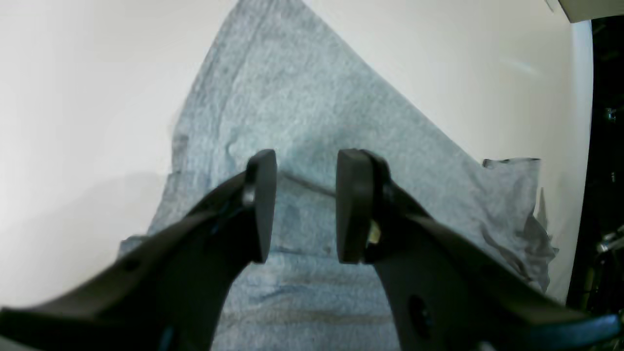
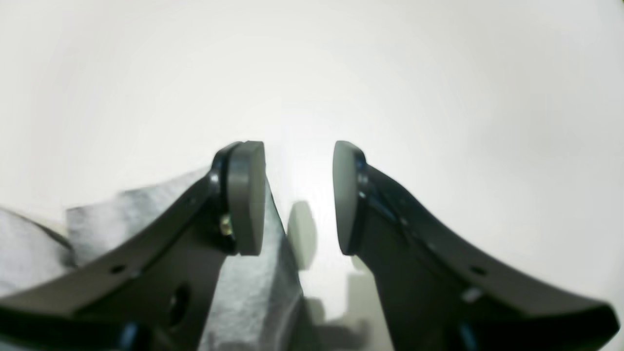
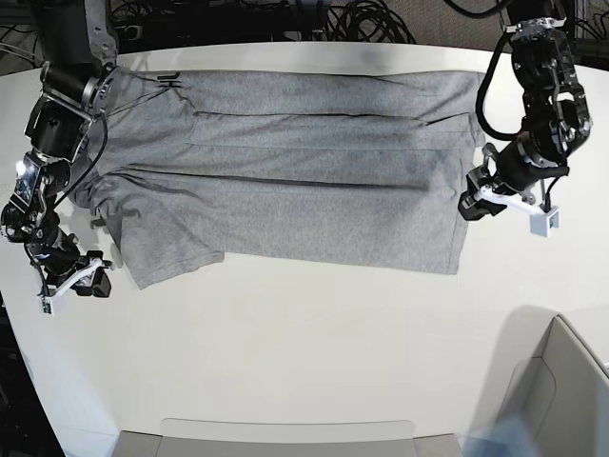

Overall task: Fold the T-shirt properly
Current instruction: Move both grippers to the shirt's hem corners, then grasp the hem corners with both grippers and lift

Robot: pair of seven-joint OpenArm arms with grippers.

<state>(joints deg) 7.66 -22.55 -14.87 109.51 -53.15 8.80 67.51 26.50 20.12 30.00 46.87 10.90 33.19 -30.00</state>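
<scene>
Across the far half of the white table, the T-shirt is spread flat with its grey side up, its length running from one side of the base view to the other. Long shallow creases are seen along the cloth, and a short sleeve is turned toward the near edge on that view's left. A small dark print is seen on the exposed side.

The left gripper is held at the shirt's edge on the base view's right, well above the cloth. From the left wrist view, its two dark fingers are seen parted, with a clear gap between the pads and grey fabric lying beneath and beyond them; nothing is pinched between them. The pads do not touch the cloth.

The right gripper is placed just beside the sleeve on the base view's left, over bare table. In the right wrist view, its fingers are likewise parted and nothing is grasped; a corner of the grey cloth is seen under one finger, and white table fills the space ahead.

A light-coloured bin is seen at the near corner of the base view's right.
</scene>
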